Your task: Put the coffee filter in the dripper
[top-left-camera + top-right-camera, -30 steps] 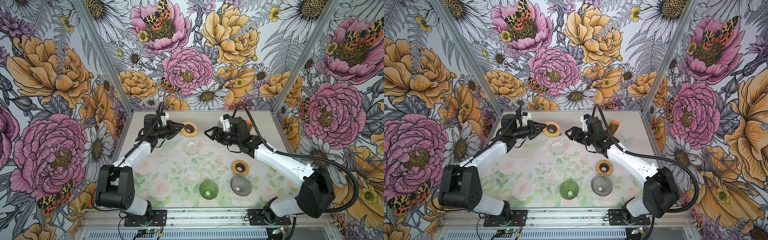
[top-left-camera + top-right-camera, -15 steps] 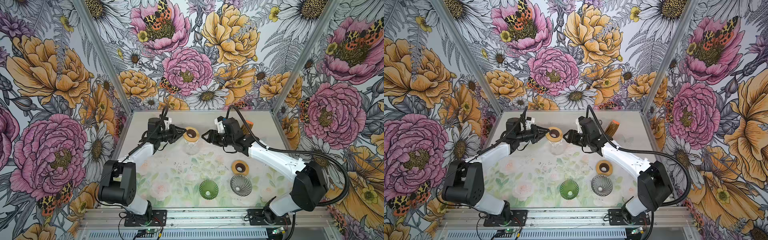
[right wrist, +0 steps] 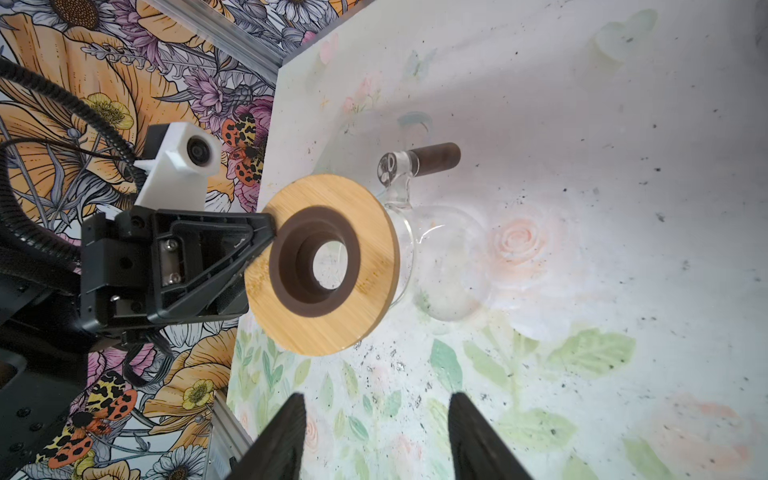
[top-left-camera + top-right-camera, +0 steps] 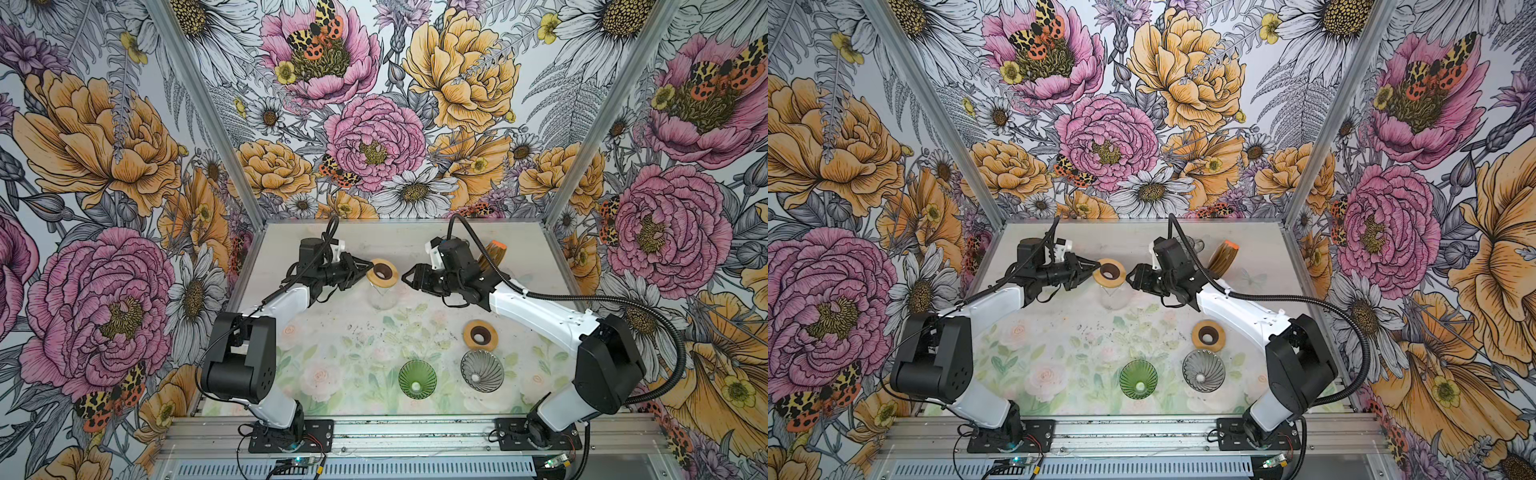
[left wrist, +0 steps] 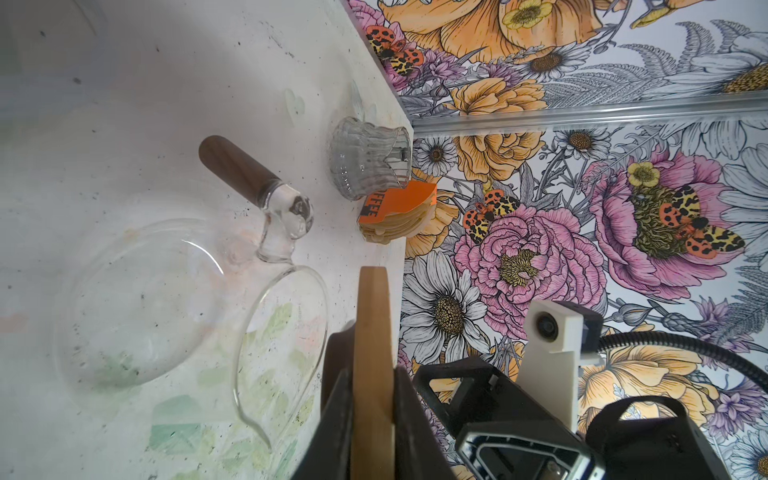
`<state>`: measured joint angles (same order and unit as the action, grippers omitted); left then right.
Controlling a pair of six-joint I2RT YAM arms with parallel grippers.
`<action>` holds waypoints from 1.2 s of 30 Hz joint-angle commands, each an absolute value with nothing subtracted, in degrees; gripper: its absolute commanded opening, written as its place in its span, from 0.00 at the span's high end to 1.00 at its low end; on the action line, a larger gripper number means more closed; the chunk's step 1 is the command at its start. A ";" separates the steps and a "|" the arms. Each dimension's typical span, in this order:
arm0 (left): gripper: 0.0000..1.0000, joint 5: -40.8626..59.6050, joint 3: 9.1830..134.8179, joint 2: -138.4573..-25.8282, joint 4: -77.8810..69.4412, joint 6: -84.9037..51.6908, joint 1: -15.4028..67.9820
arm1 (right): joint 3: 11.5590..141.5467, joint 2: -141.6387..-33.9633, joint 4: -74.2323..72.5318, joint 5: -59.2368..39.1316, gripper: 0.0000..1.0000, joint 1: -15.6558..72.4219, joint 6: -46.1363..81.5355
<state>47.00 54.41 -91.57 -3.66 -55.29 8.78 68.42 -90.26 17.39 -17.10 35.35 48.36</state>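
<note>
Barely begun: left gripper (image 4: pixel 366 268) clamps the ring (image 4: pixel 383 272) over the carafe (image 4: pixel 382 297); right gripper (image 3: pixel 376 419) stands open, empty, beside it; filters (image 4: pixel 492 257) sit stacked at the back; green dripper (image 4: pixel 417 376) and grey dripper (image 4: pixel 482 371) stand empty.

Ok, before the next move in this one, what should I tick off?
1. Grip of left pincer on wooden ring: ok, shut on its edge.
2. Ring seated on glass carafe: cannot tell; it overlaps the mouth.
3. Free right pincer: ok, open and empty.
4. Filter picked up: not ok; the filter stack sits at the back of the table, in neither pincer.
5. Dripper in the ring: not ok; its hole is empty, and the green dripper and grey dripper stand at the front.
</note>
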 commanded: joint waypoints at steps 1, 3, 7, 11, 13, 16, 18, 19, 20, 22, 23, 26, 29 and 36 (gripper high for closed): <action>0.83 46.25 55.28 -92.55 -4.48 -53.44 9.12 | 70.28 -91.02 17.20 -15.60 0.43 36.01 47.45; 0.82 46.38 55.52 -93.16 -4.79 -53.50 9.14 | 70.32 -91.06 17.23 -15.64 0.43 36.04 47.37; 0.81 46.71 56.50 -94.15 -4.83 -53.22 9.23 | 70.20 -91.23 17.18 -15.82 0.43 36.12 47.14; 0.80 46.92 56.95 -95.01 -4.92 -53.17 9.21 | 70.29 -91.89 17.18 -16.07 0.43 36.12 47.03; 0.80 46.89 57.05 -95.38 -4.88 -53.01 9.16 | 70.31 -92.12 17.17 -16.17 0.44 36.19 47.06; 0.79 46.92 57.04 -95.80 -4.92 -52.83 9.14 | 70.31 -92.60 17.21 -16.17 0.44 36.13 47.02; 0.79 46.86 56.95 -96.09 -4.83 -52.74 8.88 | 70.39 -92.94 17.17 -16.08 0.44 36.14 47.02; 0.78 46.78 56.87 -96.15 -4.85 -52.68 8.83 | 70.42 -93.11 17.20 -16.04 0.44 36.12 47.07; 0.78 46.68 56.71 -96.32 -4.71 -52.64 8.72 | 70.49 -93.27 17.21 -16.06 0.44 36.13 46.95; 0.78 46.50 56.45 -96.68 -4.49 -52.39 8.36 | 70.73 -93.86 17.16 -16.06 0.44 36.16 46.81; 0.78 46.38 56.30 -96.81 -4.40 -52.34 8.14 | 70.90 -94.25 17.17 -16.13 0.44 36.12 46.67; 0.77 46.23 55.90 -96.71 -4.24 -52.14 7.55 | 71.35 -95.06 17.15 -16.17 0.45 36.21 46.62; 0.76 45.38 56.54 -96.02 -1.17 -50.24 7.04 | 71.79 -95.62 17.22 -16.17 0.46 36.21 46.46; 0.69 40.14 59.50 -94.03 11.72 -41.58 6.23 | 72.25 -95.68 17.23 -16.34 0.48 36.19 44.61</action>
<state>44.07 57.08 -96.36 5.17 -47.44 6.61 70.46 -95.42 17.52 -16.71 35.73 46.63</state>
